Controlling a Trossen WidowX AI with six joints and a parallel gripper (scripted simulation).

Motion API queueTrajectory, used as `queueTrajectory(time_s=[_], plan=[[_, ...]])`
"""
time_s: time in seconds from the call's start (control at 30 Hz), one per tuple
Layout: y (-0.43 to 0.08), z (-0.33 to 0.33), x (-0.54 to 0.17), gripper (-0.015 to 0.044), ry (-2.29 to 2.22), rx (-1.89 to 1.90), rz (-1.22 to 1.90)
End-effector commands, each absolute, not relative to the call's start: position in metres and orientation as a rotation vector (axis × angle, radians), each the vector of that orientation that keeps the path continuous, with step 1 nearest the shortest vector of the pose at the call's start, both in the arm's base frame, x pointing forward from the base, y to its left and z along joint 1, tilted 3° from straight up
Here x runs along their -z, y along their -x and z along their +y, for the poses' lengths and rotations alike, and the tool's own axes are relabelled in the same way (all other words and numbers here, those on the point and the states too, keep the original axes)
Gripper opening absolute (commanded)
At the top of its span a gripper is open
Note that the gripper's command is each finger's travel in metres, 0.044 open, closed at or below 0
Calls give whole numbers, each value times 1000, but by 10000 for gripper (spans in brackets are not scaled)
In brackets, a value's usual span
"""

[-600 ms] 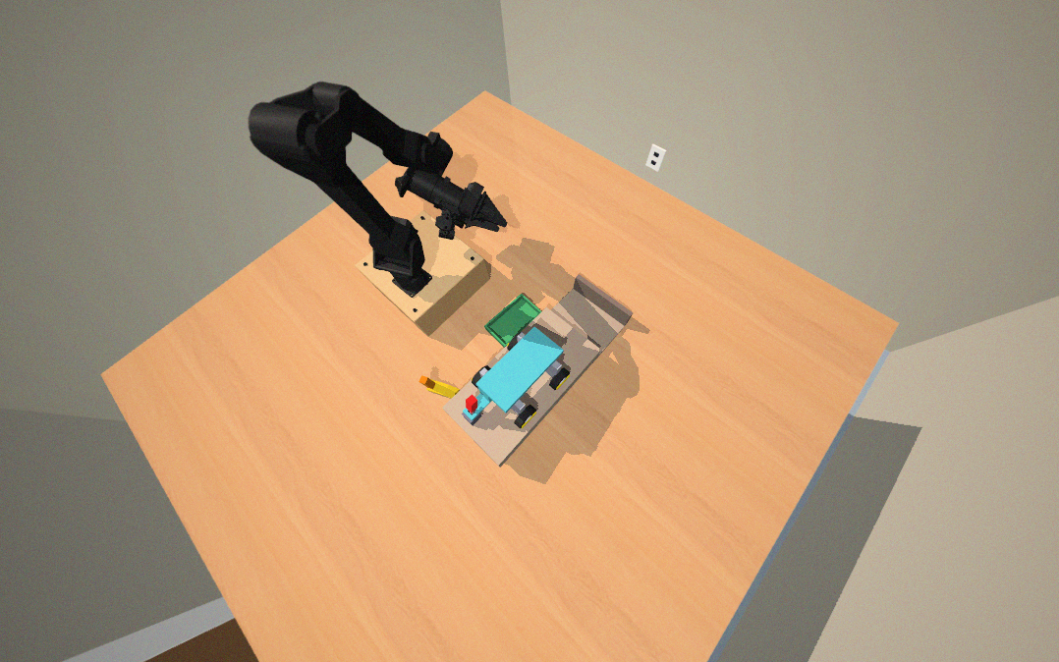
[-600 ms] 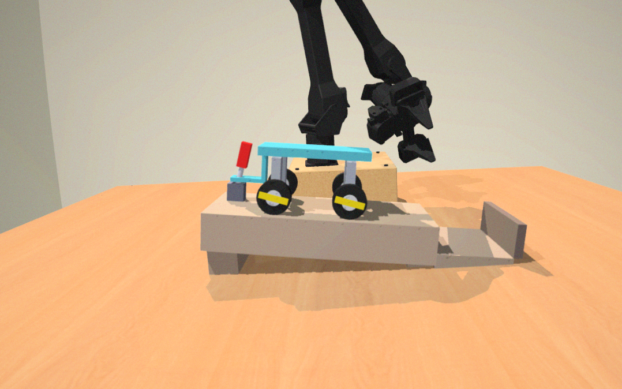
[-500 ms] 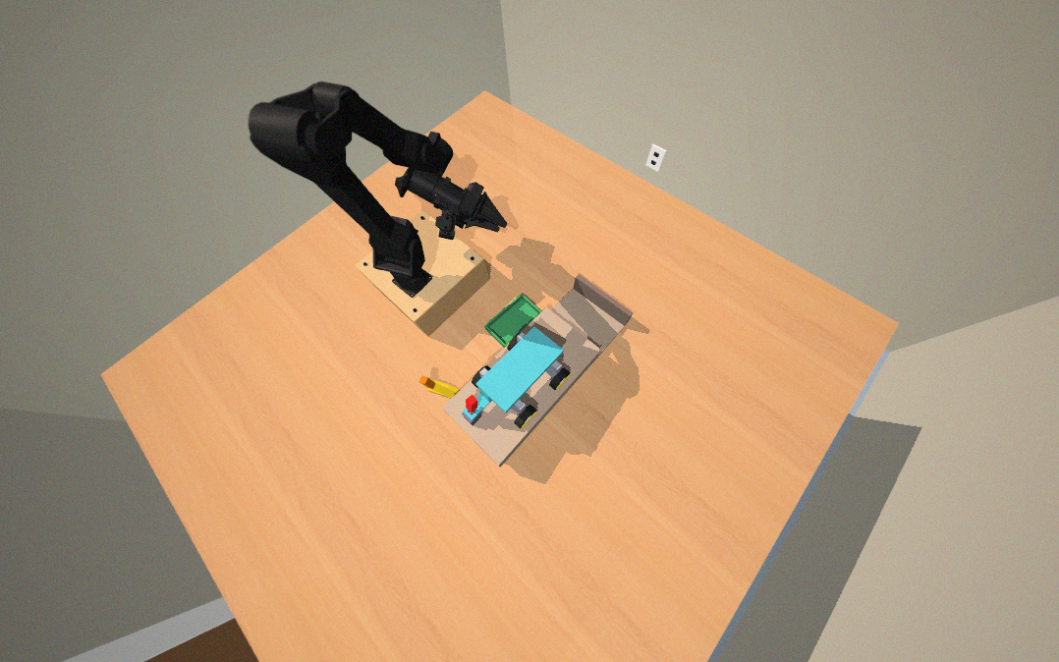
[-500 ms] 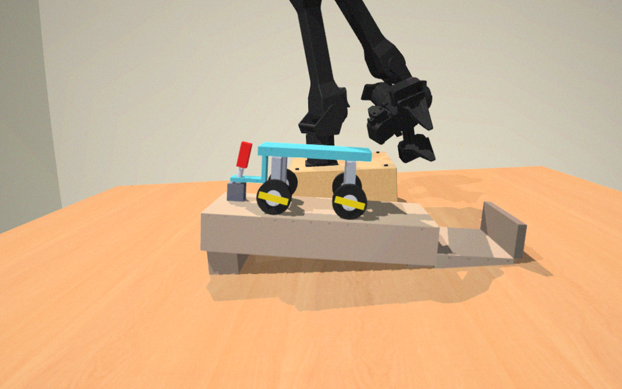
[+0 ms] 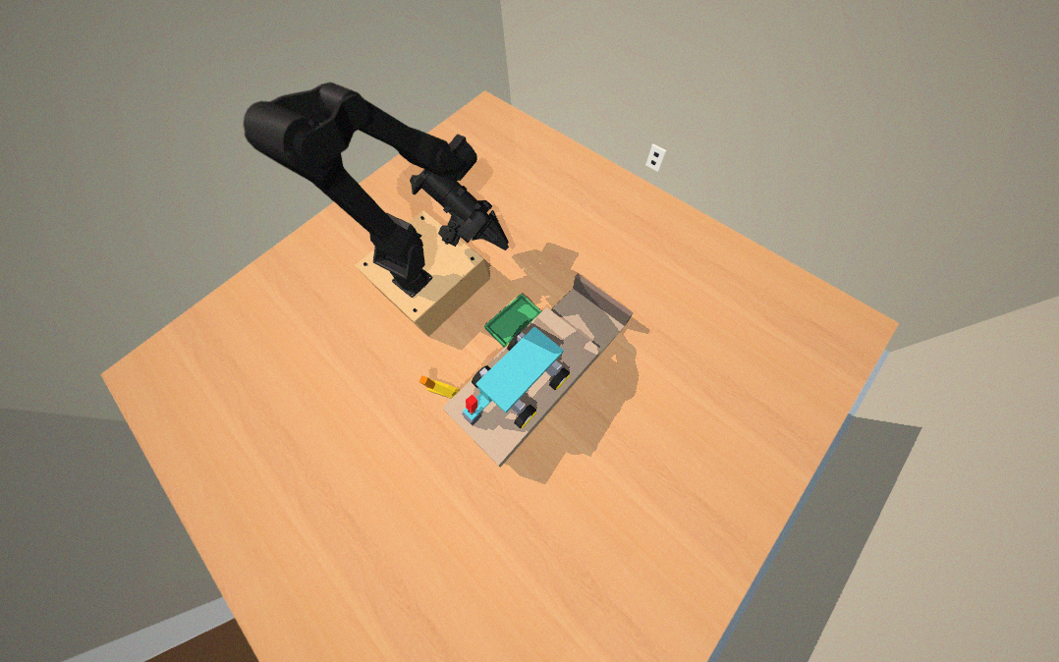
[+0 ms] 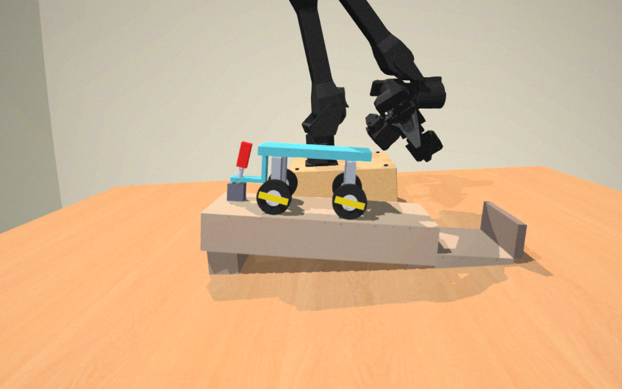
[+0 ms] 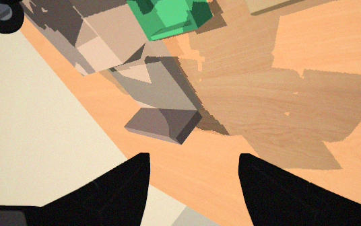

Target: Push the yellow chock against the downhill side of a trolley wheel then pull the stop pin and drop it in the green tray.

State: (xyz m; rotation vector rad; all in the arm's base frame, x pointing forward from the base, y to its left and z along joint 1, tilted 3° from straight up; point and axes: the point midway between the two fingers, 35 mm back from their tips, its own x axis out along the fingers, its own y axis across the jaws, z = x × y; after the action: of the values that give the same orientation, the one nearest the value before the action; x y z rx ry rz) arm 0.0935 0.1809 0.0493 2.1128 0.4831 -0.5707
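Observation:
The light-blue trolley (image 5: 519, 368) (image 6: 316, 151) stands on the ramp (image 5: 498, 449) (image 6: 316, 238). The red-headed stop pin (image 5: 471, 403) (image 6: 244, 154) stands in the hitch at its uphill end. The yellow chock (image 5: 442, 388) with its orange handle is on the table beside the ramp's uphill corner; its black base is not discernible, and the exterior view does not show the chock. The green tray (image 5: 513, 319) (image 7: 172, 13) is empty beside the ramp. My gripper (image 5: 504, 247) (image 6: 422, 153) (image 7: 194, 162) is partly open and empty, in the air beyond the tray, away from the trolley.
A raised end board (image 5: 605, 301) (image 6: 504, 229) (image 7: 148, 121) closes the ramp's low end. The wooden base block (image 5: 453, 303) (image 6: 348, 183) under the arm stands behind the tray. The trolley's wheels stand near both long edges of the ramp.

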Motion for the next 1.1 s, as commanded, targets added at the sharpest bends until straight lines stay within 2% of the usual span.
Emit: queueTrajectory(time_s=[0.0,0.53,1.07], plan=[[-106,176,-49,190,-2262,723,376],[-154,137,-44,190,-2739,1210,-276],[-188,87,-44,190,-3035,1499,-1292]])
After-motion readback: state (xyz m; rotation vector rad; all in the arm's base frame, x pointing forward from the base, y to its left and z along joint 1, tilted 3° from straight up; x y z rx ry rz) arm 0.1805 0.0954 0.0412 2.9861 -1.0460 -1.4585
